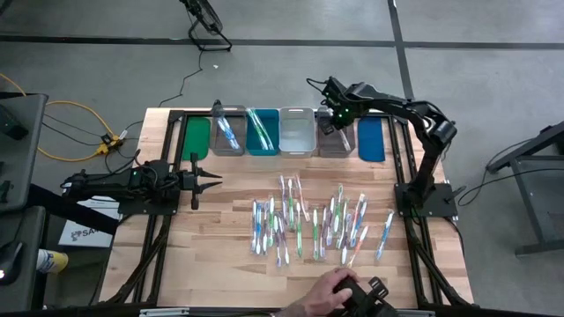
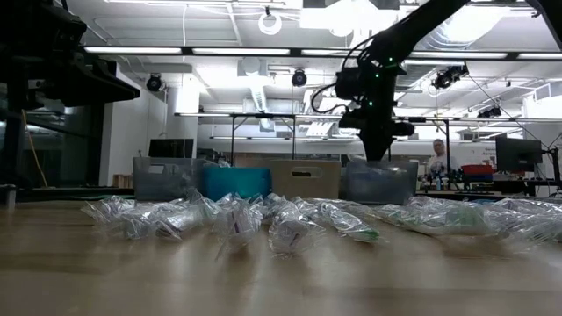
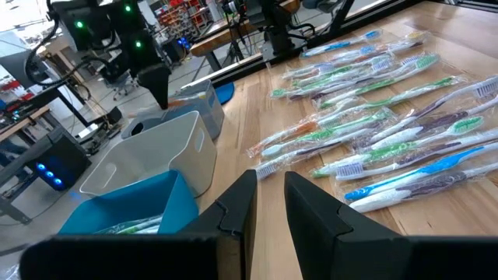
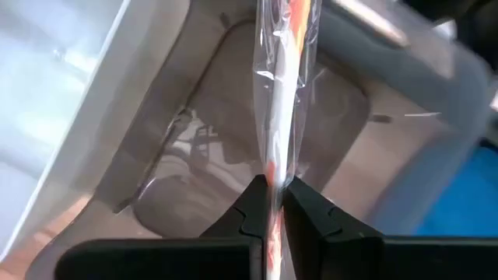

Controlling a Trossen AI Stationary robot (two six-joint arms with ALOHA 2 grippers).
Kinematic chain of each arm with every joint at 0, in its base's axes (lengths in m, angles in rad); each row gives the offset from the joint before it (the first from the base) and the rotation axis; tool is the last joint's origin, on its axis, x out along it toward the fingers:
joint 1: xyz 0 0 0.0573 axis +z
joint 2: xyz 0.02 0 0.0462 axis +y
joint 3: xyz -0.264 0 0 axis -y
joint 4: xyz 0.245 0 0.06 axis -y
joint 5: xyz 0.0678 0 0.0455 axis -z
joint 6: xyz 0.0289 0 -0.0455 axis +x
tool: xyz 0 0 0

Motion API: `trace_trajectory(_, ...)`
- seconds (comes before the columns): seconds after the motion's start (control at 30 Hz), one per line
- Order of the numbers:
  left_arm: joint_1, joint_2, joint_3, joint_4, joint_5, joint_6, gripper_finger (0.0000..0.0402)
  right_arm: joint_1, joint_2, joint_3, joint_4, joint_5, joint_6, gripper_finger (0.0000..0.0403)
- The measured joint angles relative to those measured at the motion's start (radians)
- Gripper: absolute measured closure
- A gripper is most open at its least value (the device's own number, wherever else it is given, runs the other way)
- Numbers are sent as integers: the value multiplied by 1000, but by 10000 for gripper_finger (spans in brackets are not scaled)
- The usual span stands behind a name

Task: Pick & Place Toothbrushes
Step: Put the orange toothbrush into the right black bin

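Observation:
Several wrapped toothbrushes with blue, green, purple and white handles lie scattered on the middle of the table; the left wrist view shows this pile of toothbrushes too. My right gripper hovers over the far row of bins, above the smoky grey bin, and is shut on one wrapped toothbrush. My left gripper waits at the table's left side, level, its fingers a narrow gap apart and holding nothing. More toothbrushes lie in the left grey bin and the teal bin. My right gripper pinches a toothbrush in clear wrapping, with orange and white showing, between its two fingertips. The pinched stretch of the wrapper lies along the fingers. The toothbrush is lifted clear and reaches from the fingers down into the smoky grey bin.
Four bins stand in a row along the far edge: grey, teal, white, smoky grey. A person's hand on a dark device shows at the table's near edge. Bare wood lies between my left gripper and the pile.

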Motion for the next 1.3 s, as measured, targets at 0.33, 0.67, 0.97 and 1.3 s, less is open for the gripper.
trace_trajectory(0.33,0,0,0,0,0,0,336,0,13,0,3,-7,16,354)
trace_trajectory(0.67,0,0,0,0,0,0,336,12,-22,0,3,30,79,268)
trace_trajectory(0.97,0,0,0,0,0,0,336,81,-179,0,-3,-3,162,227)
trace_trajectory(1.3,0,0,0,0,0,0,336,231,-379,-184,-28,-4,297,231)
